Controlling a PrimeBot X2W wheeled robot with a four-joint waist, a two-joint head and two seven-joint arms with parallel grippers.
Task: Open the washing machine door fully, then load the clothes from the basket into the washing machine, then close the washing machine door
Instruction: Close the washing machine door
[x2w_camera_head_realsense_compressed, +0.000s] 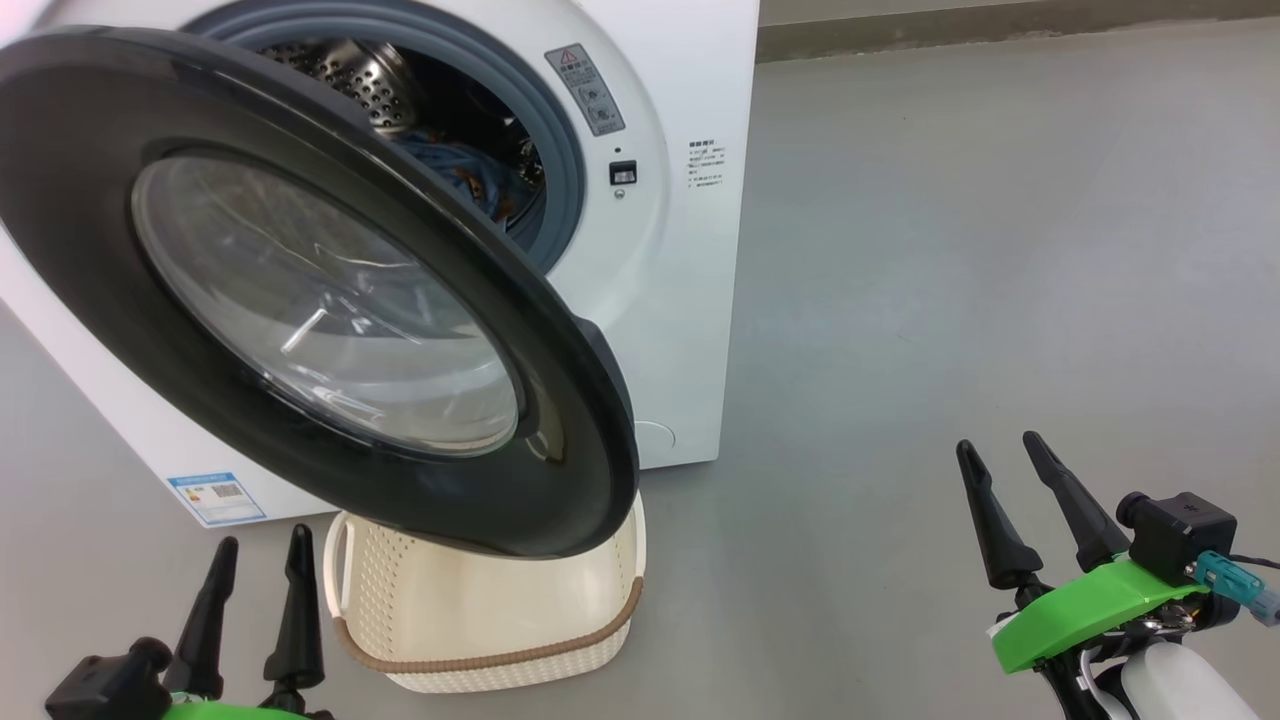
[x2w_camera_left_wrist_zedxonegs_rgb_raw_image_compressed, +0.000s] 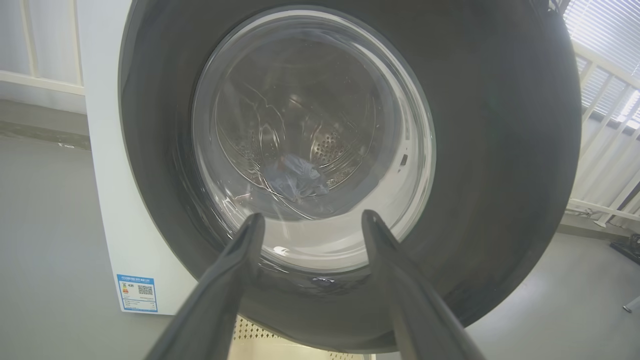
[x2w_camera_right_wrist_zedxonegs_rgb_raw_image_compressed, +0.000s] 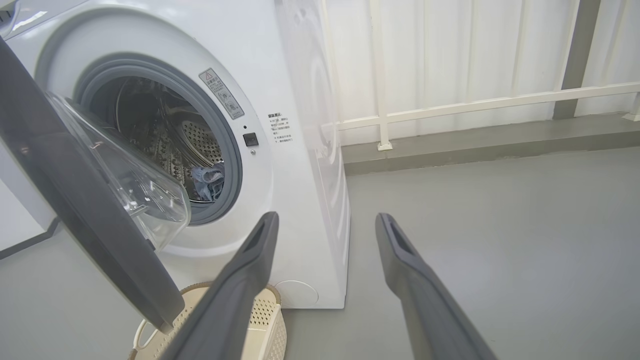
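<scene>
Washing machine door (x2w_camera_head_realsense_compressed: 320, 300) ajar over basket (x2w_camera_head_realsense_compressed: 450, 600), 6 o'clock.
Clothes (x2w_camera_head_realsense_compressed: 460, 170) in drum (x2w_camera_head_realsense_compressed: 365, 85); left gripper (x2w_camera_head_realsense_compressed: 263, 540), right gripper (x2w_camera_head_realsense_compressed: 998, 445) splayed, empty, clear for closing swing.

Three views share the washing machine door (x2w_camera_head_realsense_compressed: 320, 300).
Head looks down; left wrist faces it close; right wrist sees it edge-on.

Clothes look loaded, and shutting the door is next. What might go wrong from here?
The blue cloth seems near the front of the perforated steel drum and may get pinched against the grey rubber ring as the round black-rimmed glass door shuts. The cream perforated plastic basket sits right under the door's lower edge, so the swing might scrape it.
</scene>
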